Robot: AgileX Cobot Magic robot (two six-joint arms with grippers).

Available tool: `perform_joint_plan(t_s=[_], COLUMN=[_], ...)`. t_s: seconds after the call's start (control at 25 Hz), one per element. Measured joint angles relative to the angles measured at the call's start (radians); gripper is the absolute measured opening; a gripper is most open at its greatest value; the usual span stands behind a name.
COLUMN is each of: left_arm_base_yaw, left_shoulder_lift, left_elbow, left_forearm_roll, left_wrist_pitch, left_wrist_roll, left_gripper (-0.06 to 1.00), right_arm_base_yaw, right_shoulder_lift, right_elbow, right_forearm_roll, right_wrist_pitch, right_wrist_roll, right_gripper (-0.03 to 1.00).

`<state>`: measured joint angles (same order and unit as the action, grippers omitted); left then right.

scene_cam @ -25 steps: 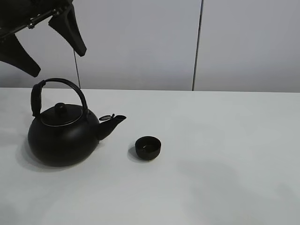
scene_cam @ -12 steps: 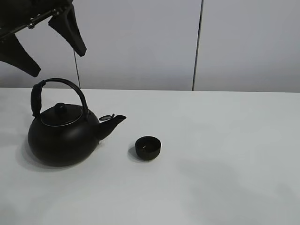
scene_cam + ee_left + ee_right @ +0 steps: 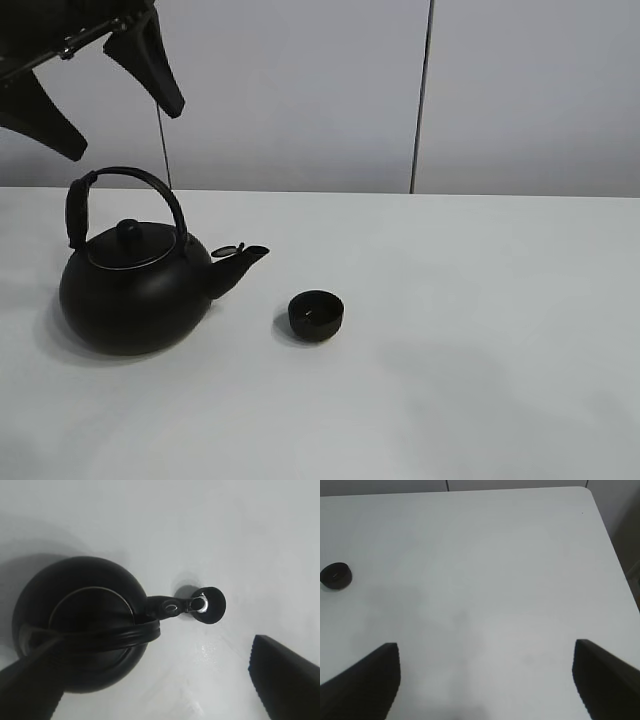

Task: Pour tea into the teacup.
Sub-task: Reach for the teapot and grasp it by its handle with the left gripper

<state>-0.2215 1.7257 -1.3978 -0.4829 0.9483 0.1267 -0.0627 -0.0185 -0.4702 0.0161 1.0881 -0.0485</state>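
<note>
The small black teacup (image 3: 316,314) stands on the white table (image 3: 480,330), just right of the spout of the large black kettle (image 3: 135,290). High above the kettle's arched handle hangs my left gripper (image 3: 125,133), open and holding nothing. From the left wrist view I look down on the kettle (image 3: 80,620), its spout pointing at the teacup (image 3: 210,605), with the left gripper (image 3: 152,642) spread wide over them. My right gripper (image 3: 486,644) is open over bare table, far from the teacup (image 3: 336,576). It is out of the exterior view.
A grey wall with a dark vertical seam (image 3: 421,100) rises behind the table. The table's rounded far corner (image 3: 590,491) and its side edge show in the right wrist view.
</note>
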Motion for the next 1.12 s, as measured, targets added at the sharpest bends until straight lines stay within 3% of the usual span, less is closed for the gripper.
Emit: perform_joint_plan(t_s=[0.12, 0.4, 0.6, 0.72, 0.96, 1.12], left_arm_base_yaw=[-0.001, -0.072, -0.092, -0.119, -0.196, -0.203], left_shoulder_lift=[-0.057, -0.248, -0.332, -0.384, -0.440, -0.440], left_elbow=[0.000, 0.012, 0.158, 0.344, 0.696, 0.877], left_forearm_roll=[0.001, 0.052, 0.065, 0.068, 0.060, 0.077], left_wrist_pitch=[-0.038, -0.258, -0.435, -0.638, -1.242, -1.550], left_wrist_roll=[0.096, 0.274, 0.328, 0.332, 0.332, 0.323], left_gripper=[0.70, 0.70, 0.70, 0.70, 0.70, 0.70], right_arm_base_yaw=[0.000, 0.000, 0.000, 0.000, 0.000, 0.000], right_shoulder_lift=[0.000, 0.000, 0.000, 0.000, 0.000, 0.000], right_elbow=[0.000, 0.000, 0.000, 0.000, 0.000, 0.000], right_forearm_roll=[0.000, 0.000, 0.000, 0.000, 0.000, 0.000], right_wrist_pitch=[0.000, -0.001, -0.003, -0.003, -0.003, -0.003], right_wrist_roll=[0.000, 0.000, 0.001, 0.001, 0.001, 0.002], right_gripper=[0.64, 0.64, 0.64, 0.64, 0.64, 0.64])
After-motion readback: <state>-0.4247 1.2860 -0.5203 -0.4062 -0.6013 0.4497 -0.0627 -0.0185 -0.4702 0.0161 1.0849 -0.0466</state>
